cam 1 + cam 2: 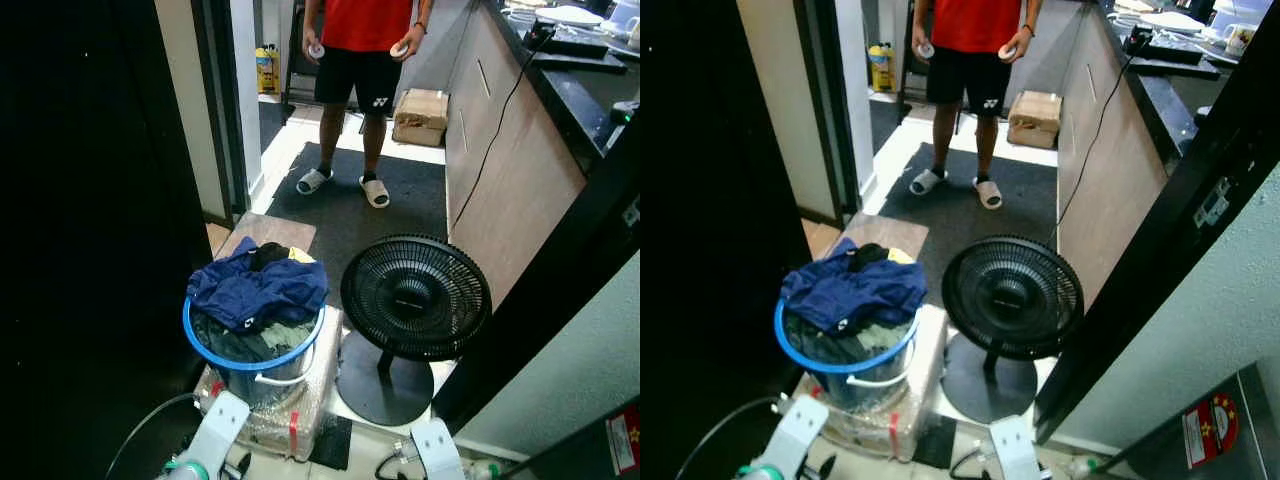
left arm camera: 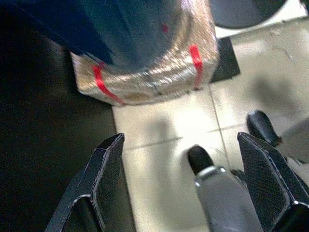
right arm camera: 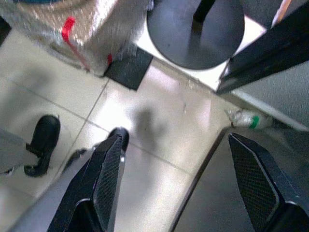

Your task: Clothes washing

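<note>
A blue-rimmed bucket point(image 1: 250, 362) stood on a box wrapped in clear plastic film point(image 1: 300, 405) with red tape bands, set on the pale tiled floor point(image 2: 164, 145). The bucket was filled above its rim with clothes point(image 1: 255, 290): a dark blue garment lay on top, a black item sat at its back edge, and grey-green fabric showed beneath. A white handle hung across the bucket's front.

Just beside the box, to the robot's right, stood a black floor fan point(image 1: 415, 297) on a round black base, its grille tilted upward. A wooden board point(image 1: 268, 232) lay on the floor behind the bucket, and a dark mat point(image 1: 350, 205) covered the floor beyond it. A person point(image 1: 362, 60) in a red shirt, black shorts and sandals stood on the mat, holding a small white object in each hand. A cardboard box point(image 1: 421, 116) sat behind the person. A dark worktop point(image 1: 575, 85) on wood-fronted cabinets ran along the right, carrying several items, with a black cable hanging down the cabinet front.

The left hand point(image 2: 193, 179) hung low over the tiles near the wrapped box, fingers spread apart and holding nothing. The right hand point(image 3: 178, 179) hung over the tiles near the fan base, fingers likewise spread and holding nothing.
</note>
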Robot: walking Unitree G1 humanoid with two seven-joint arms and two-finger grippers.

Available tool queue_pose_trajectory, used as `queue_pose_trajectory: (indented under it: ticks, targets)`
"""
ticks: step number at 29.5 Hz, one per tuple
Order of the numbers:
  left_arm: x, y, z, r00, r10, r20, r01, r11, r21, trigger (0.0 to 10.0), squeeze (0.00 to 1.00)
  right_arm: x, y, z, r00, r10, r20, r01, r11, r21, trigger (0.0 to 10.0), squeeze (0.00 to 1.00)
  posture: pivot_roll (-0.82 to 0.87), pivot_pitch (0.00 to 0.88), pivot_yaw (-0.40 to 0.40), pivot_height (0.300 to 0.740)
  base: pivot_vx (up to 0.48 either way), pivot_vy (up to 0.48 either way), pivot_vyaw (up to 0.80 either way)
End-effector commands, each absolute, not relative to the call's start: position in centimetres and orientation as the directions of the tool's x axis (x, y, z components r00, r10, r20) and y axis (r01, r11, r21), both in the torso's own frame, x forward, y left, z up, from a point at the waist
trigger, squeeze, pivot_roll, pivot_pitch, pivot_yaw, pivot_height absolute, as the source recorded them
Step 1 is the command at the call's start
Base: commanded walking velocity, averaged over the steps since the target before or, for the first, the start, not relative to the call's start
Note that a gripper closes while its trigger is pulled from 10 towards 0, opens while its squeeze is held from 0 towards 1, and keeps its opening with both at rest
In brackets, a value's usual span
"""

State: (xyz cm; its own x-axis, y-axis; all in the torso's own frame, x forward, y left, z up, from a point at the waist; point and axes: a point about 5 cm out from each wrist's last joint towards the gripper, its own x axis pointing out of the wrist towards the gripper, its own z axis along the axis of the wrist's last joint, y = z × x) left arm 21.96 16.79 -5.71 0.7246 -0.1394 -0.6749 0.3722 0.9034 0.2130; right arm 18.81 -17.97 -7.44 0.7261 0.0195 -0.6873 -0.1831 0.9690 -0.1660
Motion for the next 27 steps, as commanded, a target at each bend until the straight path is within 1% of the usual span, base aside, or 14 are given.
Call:
queue_pose_trajectory:
  ticks: [1, 7, 9, 11, 16, 18, 22, 24, 25, 26, 27]
  targets:
    - [21.4, 16.6, -6.1, 0.706, -0.143, -0.694, 0.396, 0.892, 0.218, 10.0, 0.0, 18.6, -18.0, -7.6, 0.714, 0.029, -0.699, -0.192, 0.969, -0.156, 10.0, 0.0, 0.06, 0.0, 0.007, 0.74, 0.0, 0.0, 0.0]
    - [21.5, 16.4, -6.2, 0.698, -0.151, -0.7, 0.429, 0.871, 0.239, 10.0, 0.0, 18.9, -17.0, -7.5, 0.713, 0.076, -0.697, -0.25, 0.956, -0.151, 10.0, 0.0, 0.07, 0.0, -0.008, 0.74, 0.0, 0.0, 0.0]
    - [21.9, 16.7, -5.9, 0.71, -0.132, -0.691, 0.403, 0.882, 0.246, 10.0, 0.0, 19.4, -15.9, -7.3, 0.713, 0.139, -0.687, -0.341, 0.925, -0.167, 10.0, 0.0, 0.08, 0.0, -0.015, 0.74, 0.0, 0.0, 0.0]
    - [22.1, 16.8, -5.9, 0.714, -0.126, -0.689, 0.395, 0.885, 0.247, 10.0, 0.0, 19.5, -15.6, -7.3, 0.711, 0.155, -0.686, -0.366, 0.914, -0.173, 10.0, 0.0, 0.08, 0.0, -0.015, 0.74, 0.0, 0.0, 0.0]
    - [21.8, 16.8, -6.1, 0.704, -0.13, -0.698, 0.426, 0.864, 0.268, 10.0, 0.0, 19.2, -15.6, -7.5, 0.694, 0.156, -0.703, -0.396, 0.898, -0.191, 10.0, 0.0, 0.09, 0.0, -0.021, 0.74, 0.0, 0.0, 0.0]
    - [21.2, 17.3, -6.4, 0.69, -0.117, -0.714, 0.446, 0.846, 0.292, 10.0, 0.0, 18.8, -15.8, -7.7, 0.668, 0.17, -0.725, -0.446, 0.871, -0.206, 10.0, 0.0, 0.1, 0.0, -0.03, 0.74, 0.0, 0.0, 0.0]
    - [21.3, 17.7, -6.3, 0.707, -0.103, -0.7, 0.427, 0.851, 0.306, 10.0, 0.0, 19.3, -15.3, -7.4, 0.674, 0.224, -0.703, -0.477, 0.859, -0.183, 10.0, 0.0, 0.1, 0.0, -0.029, 0.74, 0.0, 0.0, 0.0]
    - [21.3, 17.7, -6.3, 0.707, -0.103, -0.7, 0.427, 0.851, 0.306, 10.0, 0.0, 19.3, -15.3, -7.4, 0.674, 0.224, -0.703, -0.477, 0.859, -0.183, 10.0, 0.0, 0.1, 0.0, -0.029, 0.74, 0.0, 0.0, 0.0]
    - [22.8, 16.6, -5.2, 0.761, -0.152, -0.631, 0.424, 0.853, 0.305, 10.0, 0.0, 20.5, -13.6, -6.4, 0.695, 0.32, -0.644, -0.54, 0.824, -0.173, 10.0, 0.0, 0.09, 0.0, -0.027, 0.74, 0.0, 0.0, 0.0]
    - [22.8, 16.6, -5.2, 0.761, -0.152, -0.631, 0.424, 0.853, 0.305, 10.0, 0.0, 20.5, -13.6, -6.4, 0.695, 0.32, -0.644, -0.54, 0.824, -0.173, 10.0, 0.0, 0.09, 0.0, -0.027, 0.74, 0.0, 0.0, 0.0]
    - [24.0, 15.4, -4.1, 0.801, -0.211, -0.561, 0.438, 0.845, 0.307, 10.0, 0.0, 21.5, -12.0, -5.5, 0.704, 0.398, -0.589, -0.579, 0.801, -0.151, 10.0, 0.0, 0.09, 0.0, -0.026, 0.74, 0.0, 0.0, 0.0]
